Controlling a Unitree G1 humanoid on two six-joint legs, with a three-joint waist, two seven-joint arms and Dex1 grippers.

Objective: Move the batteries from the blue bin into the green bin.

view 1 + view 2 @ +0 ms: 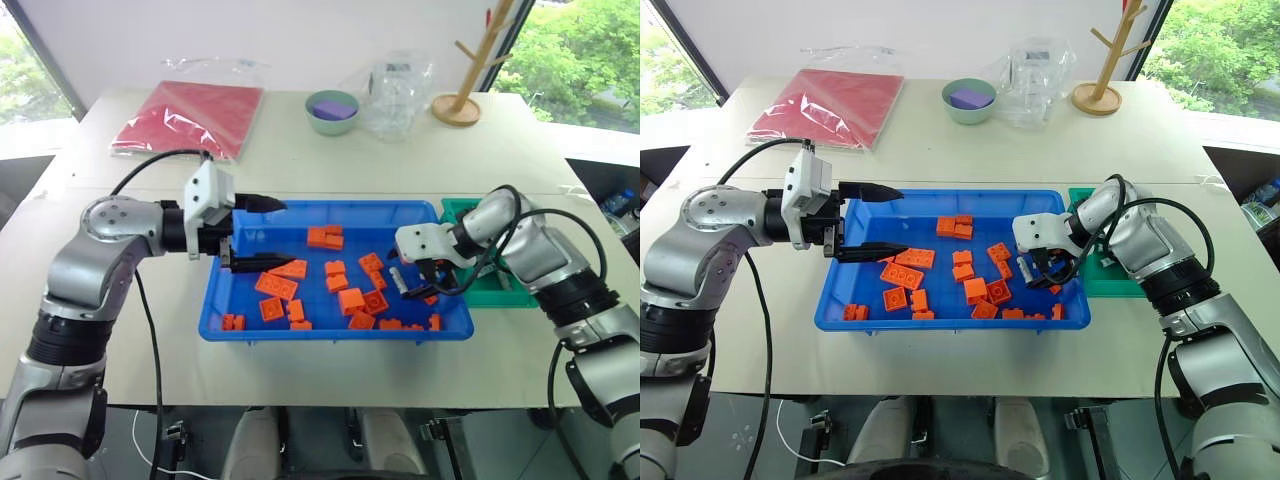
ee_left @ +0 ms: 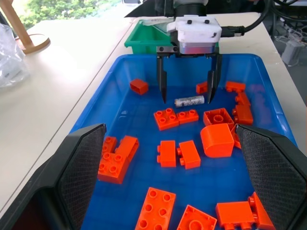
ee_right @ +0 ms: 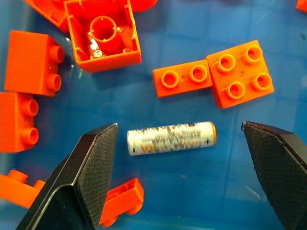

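Battery (image 3: pixel 171 138), one silvery-white cylinder, lies flat on the floor of the blue bin (image 1: pixel 240 330), in the bin's right part, among scattered orange bricks (image 1: pixel 277 286). In the right wrist view its long axis runs from one black finger (image 3: pixel 96 163) toward the other, so it lies crosswise in the gap, nearer to one finger than the other and touching neither. One end carries a thin orange-gold ring; the other end is plain. In the left wrist view the same battery (image 2: pixel 189 101) lies on the blue floor between the tips of the right gripper (image 2: pixel 188 93), again with its length spanning the gap between them.

The right gripper (image 1: pixel 418 287) points steeply down into the bin with its jaws spread wide and nothing held; the fingertips sit low, close to the floor, on either side of the battery. A two-stud brick and a four-stud brick lie side by side just beyond the battery, and an upturned hollow brick (image 3: pixel 101 33) lies farther off.

The left gripper (image 1: pixel 250 233) hangs over the bin's left end, pointing roughly level toward the right, its jaws also wide apart and empty.

The green bin (image 1: pixel 500 290) stands against the blue bin's right end, partly hidden behind the right arm.
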